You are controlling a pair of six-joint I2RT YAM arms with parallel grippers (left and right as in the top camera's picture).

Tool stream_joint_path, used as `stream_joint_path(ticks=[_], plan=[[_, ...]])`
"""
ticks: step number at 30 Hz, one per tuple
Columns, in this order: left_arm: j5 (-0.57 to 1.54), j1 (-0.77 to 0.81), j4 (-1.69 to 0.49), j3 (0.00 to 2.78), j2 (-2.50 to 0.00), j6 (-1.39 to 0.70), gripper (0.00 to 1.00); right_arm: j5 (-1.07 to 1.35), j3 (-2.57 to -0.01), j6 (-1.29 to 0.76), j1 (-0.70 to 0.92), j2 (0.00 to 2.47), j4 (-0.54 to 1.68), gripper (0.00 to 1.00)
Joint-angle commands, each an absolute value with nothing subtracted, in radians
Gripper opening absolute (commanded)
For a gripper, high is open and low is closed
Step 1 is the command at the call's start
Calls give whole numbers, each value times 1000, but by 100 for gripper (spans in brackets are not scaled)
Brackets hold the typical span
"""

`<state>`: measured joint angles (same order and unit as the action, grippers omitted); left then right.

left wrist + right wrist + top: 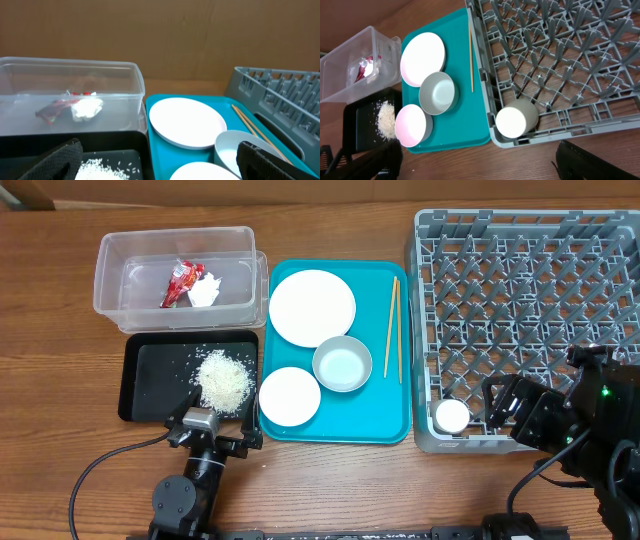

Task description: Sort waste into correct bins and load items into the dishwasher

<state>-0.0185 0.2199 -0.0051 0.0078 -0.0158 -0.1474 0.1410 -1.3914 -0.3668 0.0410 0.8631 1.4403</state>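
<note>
Sitting on teal tray (370,415): plate (311,307), bowl (342,364), chopsticks (393,328). Bowl likely rigid, glossy, breakable, light; pinch rim wall. Cup (451,416) lies in rack (530,280) near corner. Left pincer (212,436), right pincer (497,408) both wide open, empty.

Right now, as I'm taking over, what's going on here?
The left gripper and right gripper are open and empty. A crumpled red wrapper and white tissue lie in the clear plastic tub, white rice grains on the black tray. A small white cup lies in the grey rack; the white plate, bowl and wooden chopsticks sit on the teal tray.
</note>
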Motion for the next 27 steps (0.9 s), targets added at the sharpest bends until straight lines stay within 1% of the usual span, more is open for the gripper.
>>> stream_joint_path(ticks=[1,4,6,27], plan=[[-14,215,5,4,-3,-157,100,135,-1400,-375,46,860,1436,100],[-9,215,-20,5,-4,-157,100,135,-1400,-375,46,860,1436,100],[-10,215,-82,5,-4,-156,100,135,-1400,-375,46,860,1436,100],[-7,215,-77,5,-11,-157,100,121,-1400,-374,46,860,1428,100]])
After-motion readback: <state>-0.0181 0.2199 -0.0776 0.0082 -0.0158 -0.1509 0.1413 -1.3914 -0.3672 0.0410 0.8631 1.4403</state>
